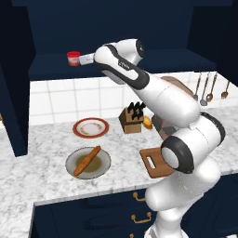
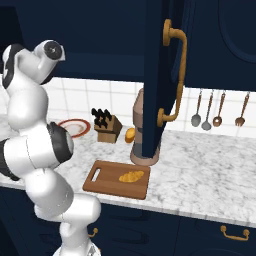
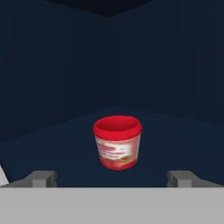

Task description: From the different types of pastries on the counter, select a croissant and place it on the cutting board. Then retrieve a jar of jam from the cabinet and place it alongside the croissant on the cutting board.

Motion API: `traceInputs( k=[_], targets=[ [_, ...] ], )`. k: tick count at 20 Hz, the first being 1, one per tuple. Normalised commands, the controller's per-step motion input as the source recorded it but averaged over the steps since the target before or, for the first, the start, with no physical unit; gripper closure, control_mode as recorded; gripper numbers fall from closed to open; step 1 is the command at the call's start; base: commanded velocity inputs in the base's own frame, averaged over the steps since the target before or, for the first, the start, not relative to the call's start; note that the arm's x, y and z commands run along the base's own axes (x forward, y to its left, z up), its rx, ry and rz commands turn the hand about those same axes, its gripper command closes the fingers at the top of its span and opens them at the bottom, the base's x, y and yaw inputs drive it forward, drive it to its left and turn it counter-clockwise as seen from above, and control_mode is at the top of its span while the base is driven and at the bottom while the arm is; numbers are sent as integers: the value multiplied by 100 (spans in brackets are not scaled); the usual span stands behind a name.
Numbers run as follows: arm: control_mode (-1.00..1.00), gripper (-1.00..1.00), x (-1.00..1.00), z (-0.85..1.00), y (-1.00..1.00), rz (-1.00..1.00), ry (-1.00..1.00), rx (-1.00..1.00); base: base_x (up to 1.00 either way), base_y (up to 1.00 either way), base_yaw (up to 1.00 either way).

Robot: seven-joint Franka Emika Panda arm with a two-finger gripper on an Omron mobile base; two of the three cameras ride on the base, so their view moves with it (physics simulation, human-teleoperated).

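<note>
Jaws spread wide, nothing between them, two grey fingertips [image 3: 41,178] low at either side of the jar of jam [image 3: 117,142]. Gripper [image 3: 112,179] levelled at the jar, just short of it, inside the cabinet [image 1: 153,28] on its deep shelf [image 1: 51,67].

Best done by easing straight forward until the jar sits squarely between the tips, closing at mid-height on the band, below the rim, then lifting clear before backing out.

Jar: squat, round, slightly tapered, glossy red rim, paler printed band. Likely smooth and prone to slipping. Cabinet: matte navy, flat-walled.

Below the cabinet, croissant [image 2: 131,176] already lying on the brown wooden cutting board [image 2: 107,187], on the marbled counter [image 2: 210,180].
</note>
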Motion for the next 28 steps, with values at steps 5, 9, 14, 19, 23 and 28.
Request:
traceInputs(
  k=[5, 9, 14, 19, 23, 28],
  targets=[
    [-100, -100, 65, -3, 27, 8, 0, 0, 0, 0, 0],
    [-100, -100, 37, -3, 36, 7, 0, -1, 0, 0, 0],
    [-100, -100, 39, -13, 40, 7, 1, -2, 0, 0, 0],
    [-100, 100, 42, -16, 30, 7, 5, -4, 0, 0, 0],
    [-100, 100, 2, 2, -3, 3, 7, -2, 0, 0, 0],
    [-100, 100, -58, 31, -35, 0, -8, 13, 0, 0, 0]
  ],
)
